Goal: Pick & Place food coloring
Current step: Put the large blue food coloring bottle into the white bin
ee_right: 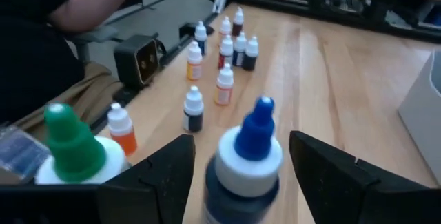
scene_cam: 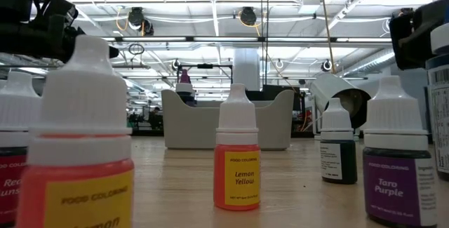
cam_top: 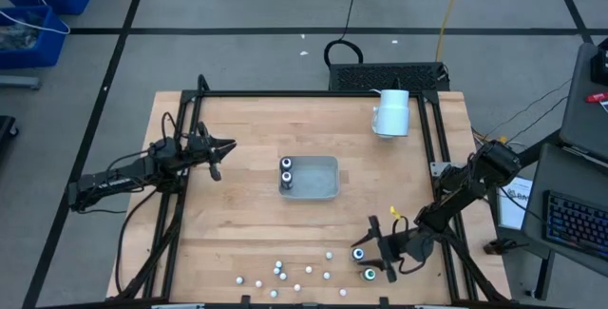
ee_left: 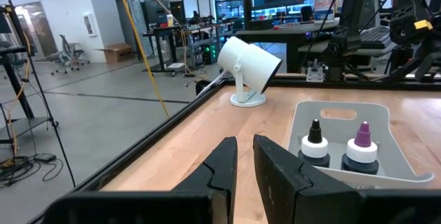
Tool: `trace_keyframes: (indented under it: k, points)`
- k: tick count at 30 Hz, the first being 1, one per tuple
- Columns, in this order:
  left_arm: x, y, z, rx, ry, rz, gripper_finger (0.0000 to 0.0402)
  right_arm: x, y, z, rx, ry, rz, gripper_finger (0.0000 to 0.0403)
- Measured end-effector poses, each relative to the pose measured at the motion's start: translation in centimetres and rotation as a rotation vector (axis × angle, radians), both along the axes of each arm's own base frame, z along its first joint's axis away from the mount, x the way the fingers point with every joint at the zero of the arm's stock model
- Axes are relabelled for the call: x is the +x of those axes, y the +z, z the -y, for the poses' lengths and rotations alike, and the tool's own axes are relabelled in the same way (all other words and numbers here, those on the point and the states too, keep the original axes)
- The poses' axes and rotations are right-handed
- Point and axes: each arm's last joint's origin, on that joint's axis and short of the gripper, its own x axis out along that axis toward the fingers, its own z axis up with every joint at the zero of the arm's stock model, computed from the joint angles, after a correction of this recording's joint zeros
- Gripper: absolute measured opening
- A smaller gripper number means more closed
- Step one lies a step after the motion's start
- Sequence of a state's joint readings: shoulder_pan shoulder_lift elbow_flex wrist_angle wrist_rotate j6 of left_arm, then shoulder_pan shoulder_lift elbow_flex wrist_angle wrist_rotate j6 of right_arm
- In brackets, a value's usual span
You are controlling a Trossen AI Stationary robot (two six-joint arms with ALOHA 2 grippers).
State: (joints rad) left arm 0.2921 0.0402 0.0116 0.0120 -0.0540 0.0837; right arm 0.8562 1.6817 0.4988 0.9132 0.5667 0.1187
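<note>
While its two dark fingers (ee_right: 324,176) stand wide apart, the right pincer (cam_top: 373,255) sits low near the front edge of the worktop (cam_top: 237,176), with a blue-capped jar (ee_right: 244,169) between the fingers; whether they touch it I cannot tell. Just beside that jar stands a green-capped jar (ee_right: 72,151), outside the pincer. Beyond them, a scatter of small white-capped bottles (ee_right: 224,83) of food coloring stands along the worktop's front edge, some orange, some dark. In the low view, one orange bottle reads Lemon Yellow (scene_cam: 237,161) and a dark one reads Taro Purple (scene_cam: 396,158).

Farther in, near the middle of the worktop, the pale grey tray (cam_top: 328,183) holds two more jars at its left end: one with a black cap (ee_left: 315,141), one with a purple cap (ee_left: 361,147). A white mug-like cylinder (cam_top: 391,112) stands tilted near the far right corner.

The left pincer (cam_top: 217,157) hovers at the worktop's left side, well apart from the tray, its fingers (ee_left: 224,165) nearly together with a narrow gap and nothing between them. A person's dark sleeve (ee_right: 48,3) shows past the front edge.
</note>
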Motion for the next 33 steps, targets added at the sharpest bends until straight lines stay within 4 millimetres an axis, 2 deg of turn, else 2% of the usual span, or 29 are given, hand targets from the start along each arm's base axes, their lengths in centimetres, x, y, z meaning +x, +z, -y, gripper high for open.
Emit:
trace_keyframes:
  k: [14, 18, 27, 33]
  points:
    - [0.0, 0.0, 0.0, -0.001, 0.000, 0.000, 0.0058, 0.7, 0.1, 0.6, 0.014, -0.015, 0.001, 0.0207]
    - [0.0, 0.0, 0.0, -0.001, 0.000, 0.000, 0.0058, 0.7, 0.1, 0.6, 0.017, 0.004, -0.006, 0.0188]
    - [0.0, 0.0, 0.0, -0.002, 0.000, 0.000, 0.0058, 0.7, -0.1, 0.7, 0.023, -0.003, -0.022, 0.0110]
    - [0.0, 0.0, 0.0, -0.002, 0.000, 0.000, 0.0058, 1.4, 0.3, 1.6, 0.011, -0.037, -0.012, 0.0110]
